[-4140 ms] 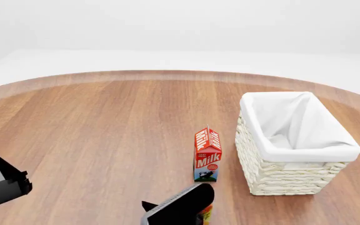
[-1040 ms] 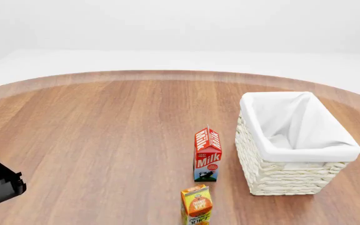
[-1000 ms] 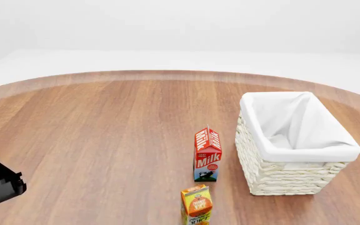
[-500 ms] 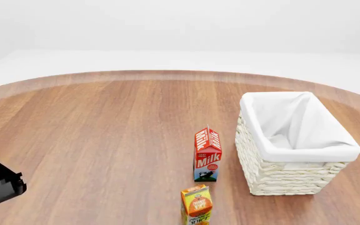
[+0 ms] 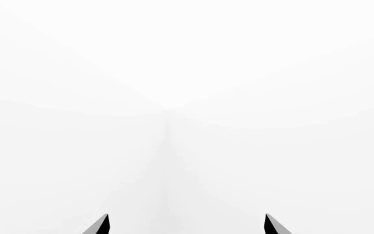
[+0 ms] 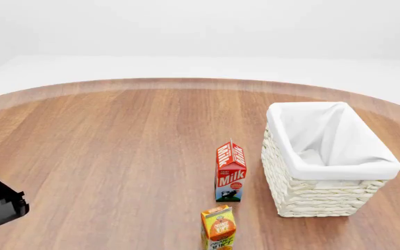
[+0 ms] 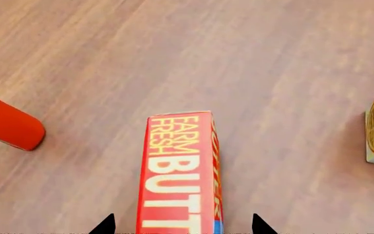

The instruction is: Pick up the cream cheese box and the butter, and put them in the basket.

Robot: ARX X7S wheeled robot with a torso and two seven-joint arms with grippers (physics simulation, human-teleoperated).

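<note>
- About four seconds ago a dark arm covered the lower middle of the head view; now it is gone, and the small orange juice carton [image 6: 218,227] shows there.
- The right end effector [image 7: 181,229] is spread wide, one tip on each side of the red-orange brick-shaped butter box [image 7: 177,173], which lies flat on the wooden surface [image 6: 116,146].
- The butter grasp seems the step in hand.
- The left end effector [image 5: 185,228] is open and empty.
- The white wicker basket [image 6: 304,198] at right holds no item yet; the cream cheese box is not visible.
</note>
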